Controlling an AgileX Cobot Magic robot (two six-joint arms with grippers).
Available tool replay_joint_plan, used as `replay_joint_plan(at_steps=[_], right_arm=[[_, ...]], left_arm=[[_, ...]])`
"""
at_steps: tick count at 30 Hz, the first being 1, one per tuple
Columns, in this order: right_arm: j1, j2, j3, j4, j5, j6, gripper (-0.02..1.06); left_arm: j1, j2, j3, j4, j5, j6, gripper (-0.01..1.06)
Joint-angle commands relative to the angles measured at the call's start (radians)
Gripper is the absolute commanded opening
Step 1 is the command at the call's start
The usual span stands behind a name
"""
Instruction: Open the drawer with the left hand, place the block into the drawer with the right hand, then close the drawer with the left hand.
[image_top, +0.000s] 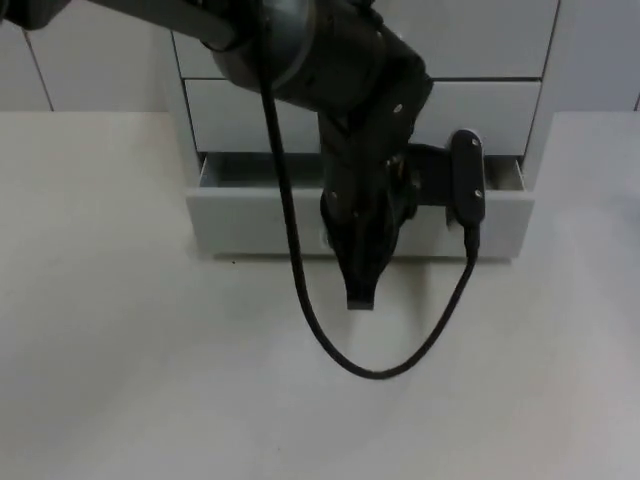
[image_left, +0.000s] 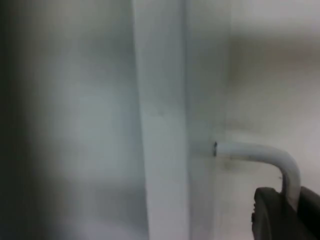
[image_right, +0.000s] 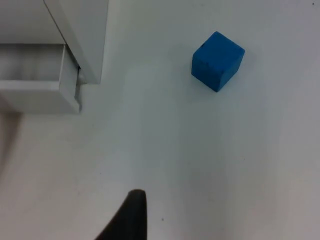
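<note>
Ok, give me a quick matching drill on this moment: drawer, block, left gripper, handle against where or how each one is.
Things:
1. drawer
2. blue block
3. left gripper
4. drawer handle

States:
A. lying on the white table, outside the cabinet
B. pulled partly out
C. white curved bar beside a black fingertip
D. hanging in front of the drawer front

Pairs: 1-B, 2-A, 3-D, 4-C

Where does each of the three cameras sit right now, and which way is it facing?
Top view: fixed above, looking down and forward at the white drawer unit; the left gripper hangs before its partly open bottom drawer.
Left wrist view: on the left arm, facing the drawer front and its white bar handle; a black fingertip shows.
Right wrist view: on the waiting right arm, facing the white table and blue cube block; one fingertip shows.
Shared: all three show the drawer unit.
</note>
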Motion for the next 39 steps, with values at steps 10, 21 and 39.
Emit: replay_joint_plan(at_steps=[10,21,39], right_arm=[[-0.006,-0.002,-0.004,-0.001,0.012,0.003,1.05],[-0.006,-0.002,-0.004,0.003,0.012,0.003,1.05],[-0.006,-0.002,-0.004,-0.001,0.007,0.003,1.05]], left_arm=[[-0.089,-0.08,0.215,-0.244,0.166,0.002,0.0],[-0.089,-0.137,0.344,-0.293,0.052,-0.022,0.0],[-0.122,-0.138,0.344,-0.327,0.063,-0.022,0.02]])
